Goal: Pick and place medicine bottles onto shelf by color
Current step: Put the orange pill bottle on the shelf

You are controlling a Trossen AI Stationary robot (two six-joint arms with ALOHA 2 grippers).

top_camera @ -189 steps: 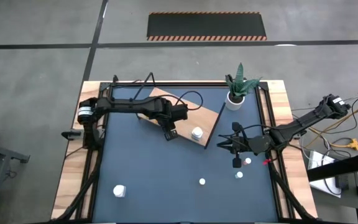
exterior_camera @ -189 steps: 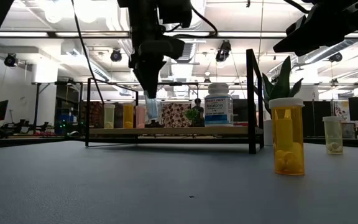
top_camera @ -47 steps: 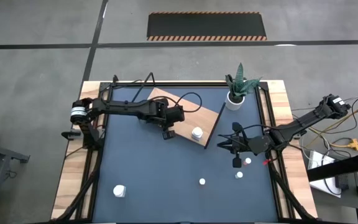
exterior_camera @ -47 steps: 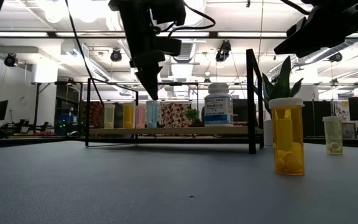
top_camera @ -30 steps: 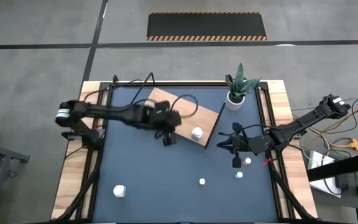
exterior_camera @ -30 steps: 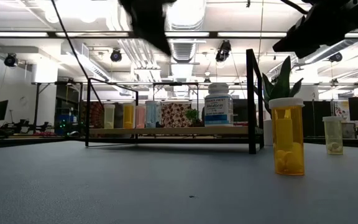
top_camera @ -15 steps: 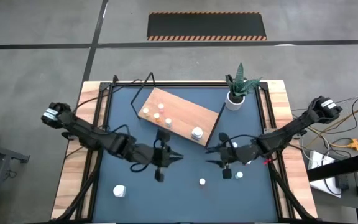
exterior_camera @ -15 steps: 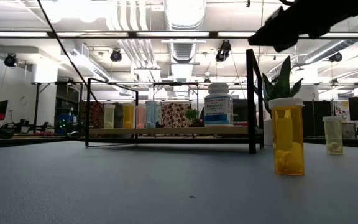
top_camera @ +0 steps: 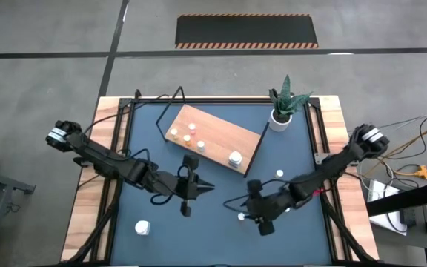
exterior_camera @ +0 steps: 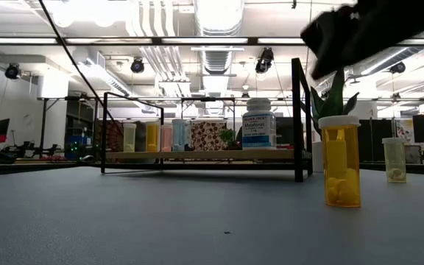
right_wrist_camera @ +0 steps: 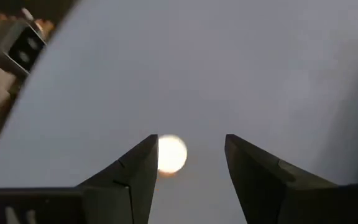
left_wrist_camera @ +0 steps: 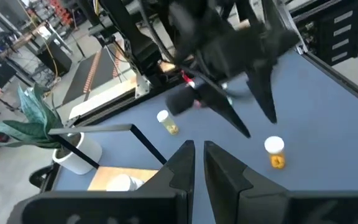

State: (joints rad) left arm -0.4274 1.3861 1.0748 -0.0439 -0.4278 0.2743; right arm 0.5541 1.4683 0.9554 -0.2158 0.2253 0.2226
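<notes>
Right pincer point(top_camera: 237, 216) low over the middle of the dark blue surface point(top_camera: 154, 230), fingers spread, nothing between them. Target looks to be the orange bottle point(top_camera: 241, 217), white-capped, standing upright on the surface just off the fingertips. From the wrist camera its cap point(right_wrist_camera: 170, 154) sits in the gap but hard against one finger, not centred; I cannot tell whether it touches. Long axis vertical, so the fingers would close across the barrel from the sides, and I judge a small sideways shift is needed first or the nearer finger could knock it over. Left pincer point(top_camera: 210, 188) pressed together, holding nothing, hovers to the left of the same spot, pointing toward the right arm; it is farther from the bottle than the right one, so the pick is the right arm's. The shelf point(top_camera: 217, 130) lies well apart toward the far side, several small bottles point(top_camera: 186, 138) already on it plus a big white bottle point(top_camera: 235, 158). Two more small bottles on the surface at right, one white jar near the front left corner point(top_camera: 142, 227).
</notes>
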